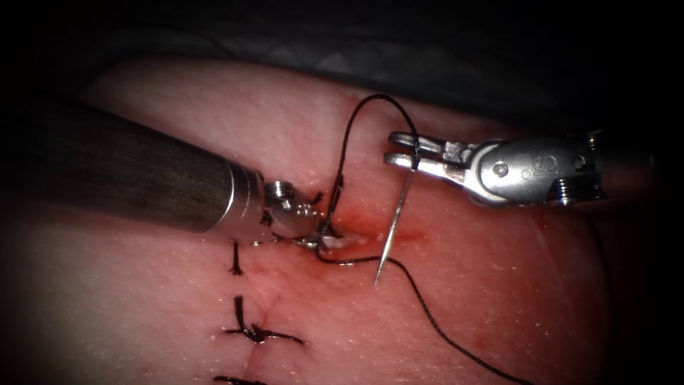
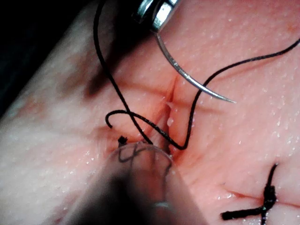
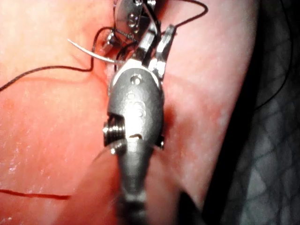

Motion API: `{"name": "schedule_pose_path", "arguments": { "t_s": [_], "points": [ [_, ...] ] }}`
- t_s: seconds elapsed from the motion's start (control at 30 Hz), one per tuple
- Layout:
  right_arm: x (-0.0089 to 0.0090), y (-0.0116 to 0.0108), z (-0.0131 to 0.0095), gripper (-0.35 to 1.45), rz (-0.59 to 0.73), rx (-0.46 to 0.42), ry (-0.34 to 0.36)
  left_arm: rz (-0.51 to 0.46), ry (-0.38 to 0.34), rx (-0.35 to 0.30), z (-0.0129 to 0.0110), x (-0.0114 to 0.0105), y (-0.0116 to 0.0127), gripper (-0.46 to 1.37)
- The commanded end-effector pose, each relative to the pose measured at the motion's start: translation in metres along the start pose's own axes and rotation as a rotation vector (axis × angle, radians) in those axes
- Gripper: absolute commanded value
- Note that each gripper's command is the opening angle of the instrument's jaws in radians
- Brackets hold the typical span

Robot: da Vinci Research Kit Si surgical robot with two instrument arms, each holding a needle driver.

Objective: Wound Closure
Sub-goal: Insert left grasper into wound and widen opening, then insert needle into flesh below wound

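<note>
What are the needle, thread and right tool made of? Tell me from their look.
Needle: polished metal, likely steel; thin, bright, gleaming. The right tool holds it near its thread end, clear of the tissue.
Thread: dark, matte, probably braided.
Right tool: shiny bare metal with rivets.

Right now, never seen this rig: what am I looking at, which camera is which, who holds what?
It is a bench surgical robot with two thin arms ending in small jaws. One picture comes from an endoscope above; the other two from cameras near each wrist. The pink surface is pork belly, the tissue, with a cut and finished stitches. The right tool grips the curved needle near its thread end; the needle hangs free, tip just above the tissue. The left tool is at the cut, where the black thread passes.
</note>
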Motion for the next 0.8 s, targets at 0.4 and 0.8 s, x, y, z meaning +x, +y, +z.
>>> {"name": "schedule_pose_path", "arguments": {
  "t_s": [0.4, 0.8],
  "points": [
    [0.0008, -0.0005, 0.0033, -0.35, 0.001, -0.082, -0.019, 0.004, -0.001, 0.016, -0.0005, 0.0001, -0.0002, 0.97],
    [-0.0013, -0.003, 0.0042, -0.35, -0.169, -0.091, -0.024, -0.002, -0.002, 0.015, -0.0011, 0.0004, -0.0002, 0.86]
  ]
}}
